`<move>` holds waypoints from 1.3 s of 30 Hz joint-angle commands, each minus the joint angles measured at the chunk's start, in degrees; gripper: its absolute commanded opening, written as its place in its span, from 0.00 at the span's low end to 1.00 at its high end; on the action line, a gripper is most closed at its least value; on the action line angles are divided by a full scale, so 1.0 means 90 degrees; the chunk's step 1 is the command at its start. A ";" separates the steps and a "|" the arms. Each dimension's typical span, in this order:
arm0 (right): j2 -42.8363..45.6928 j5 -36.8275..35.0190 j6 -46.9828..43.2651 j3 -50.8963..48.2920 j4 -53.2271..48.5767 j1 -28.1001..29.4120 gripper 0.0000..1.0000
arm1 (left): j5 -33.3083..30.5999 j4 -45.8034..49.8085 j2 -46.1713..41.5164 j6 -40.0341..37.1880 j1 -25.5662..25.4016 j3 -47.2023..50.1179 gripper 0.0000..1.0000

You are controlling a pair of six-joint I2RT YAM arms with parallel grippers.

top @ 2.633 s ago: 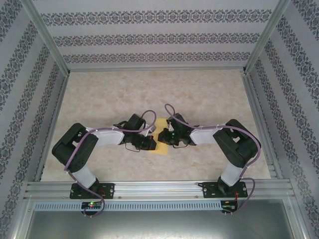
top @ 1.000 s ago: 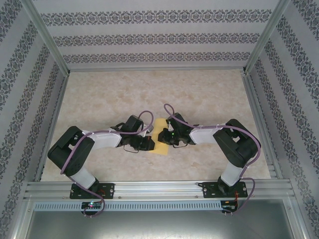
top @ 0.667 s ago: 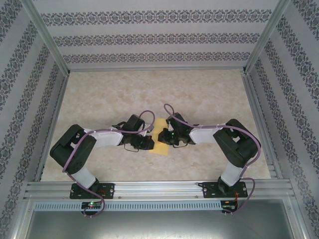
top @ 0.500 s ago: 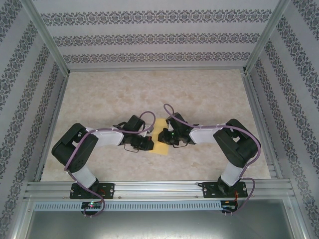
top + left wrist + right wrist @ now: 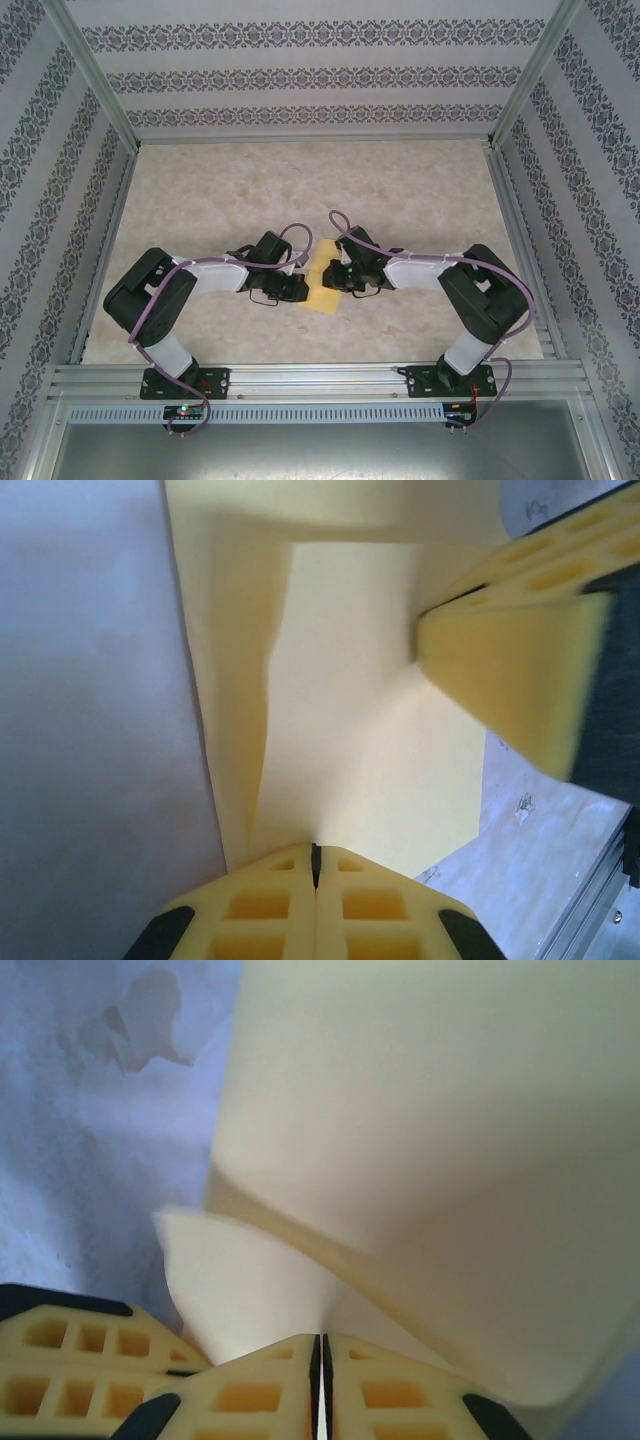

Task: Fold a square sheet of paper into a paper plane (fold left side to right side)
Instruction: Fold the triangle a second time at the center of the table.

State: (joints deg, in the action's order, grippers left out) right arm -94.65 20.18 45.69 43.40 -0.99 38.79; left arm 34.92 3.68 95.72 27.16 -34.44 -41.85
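The square sheet of paper (image 5: pixel 322 290) is yellow-orange and lies between my two grippers in the middle of the marbled floor. In the left wrist view the sheet (image 5: pixel 370 740) rises from my left gripper (image 5: pixel 316 855), whose jaws are shut on its near edge; a creased flap runs along its left side. My right gripper's finger (image 5: pixel 520 670) presses in from the upper right. In the right wrist view my right gripper (image 5: pixel 320 1345) is shut on the sheet (image 5: pixel 430 1130), which curls up and over in two layers. Seen from above, the left gripper (image 5: pixel 300 286) and right gripper (image 5: pixel 335 277) almost meet.
The beige marbled floor (image 5: pixel 300 190) stretches behind the arms. Patterned walls with aluminium posts (image 5: pixel 95 80) close in the left, right and back. An aluminium rail (image 5: pixel 320 378) carrying both arm bases runs along the near edge.
The right arm's elbow has swung outward to the right and nearer the rail. The left arm has shifted slightly right. The sheet stays pinched between both grippers.
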 commanded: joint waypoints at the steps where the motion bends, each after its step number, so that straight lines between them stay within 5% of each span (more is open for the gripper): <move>1: 0.0399 -0.0226 -0.0416 0.0144 -0.0473 0.0098 0.09 | -0.0353 0.0200 0.0029 -0.0137 -0.0012 0.0268 0.00; 22: -0.0460 -0.0404 -0.0278 0.0540 -0.0656 0.0476 0.05 | -0.0442 0.0312 0.0018 -0.0194 -0.0014 0.0177 0.00; 39: 0.0138 -0.0562 -0.0943 -0.0129 -0.1029 -0.0633 0.06 | -0.0421 0.0233 0.0088 -0.0168 -0.0012 0.0245 0.00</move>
State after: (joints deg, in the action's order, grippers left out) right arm -94.65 18.50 40.05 43.94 -6.28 35.86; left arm 34.87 2.94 95.48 27.16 -34.44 -41.36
